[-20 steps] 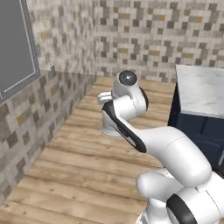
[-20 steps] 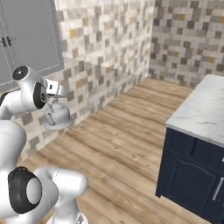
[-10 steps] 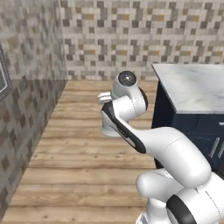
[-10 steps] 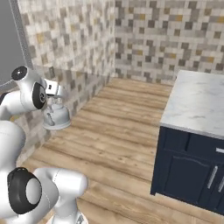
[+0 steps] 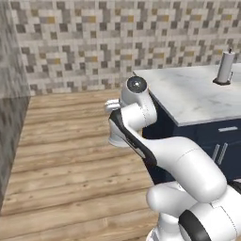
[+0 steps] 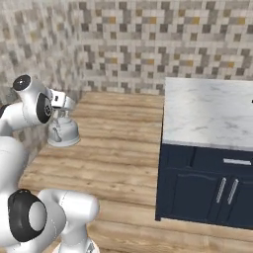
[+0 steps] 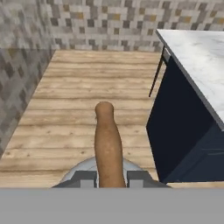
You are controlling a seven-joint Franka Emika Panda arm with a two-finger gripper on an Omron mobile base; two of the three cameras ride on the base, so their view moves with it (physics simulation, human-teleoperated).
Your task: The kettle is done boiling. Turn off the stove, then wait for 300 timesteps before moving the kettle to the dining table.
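One kettle (image 6: pixel 62 133) hangs in the air above the wood floor (image 6: pixel 118 148), well off to the side of the bench (image 6: pixel 207 111); it is small, round and silver-grey; the jaws are shut on its brown handle (image 7: pixel 107 146) and hold it up; in the hand view the handle runs up between the two dark finger tips (image 7: pixel 85 178), with the grey top of the kettle just under it; in the left base view the kettle (image 5: pixel 117 137) peeks out from behind the white arm (image 5: pixel 155 150), over the floor and near the dark blue end of the bench (image 5: pixel 188 92); the bench has a white marble top with grey lines and a dark blue base with doors and silver handles; the kettle is not on the bench and does not touch it; the near corner of the bench top is the part closest to the kettle; a tall white paper-towel roll (image 5: pixel 225 68) stands upright on the bench near its far edge, well apart from the kettle; a wall of small grey, cream and tan tiles (image 6: pixel 148 44) stands behind the floor and the bench; another tiled wall runs along the other side of the floor, just past the kettle.
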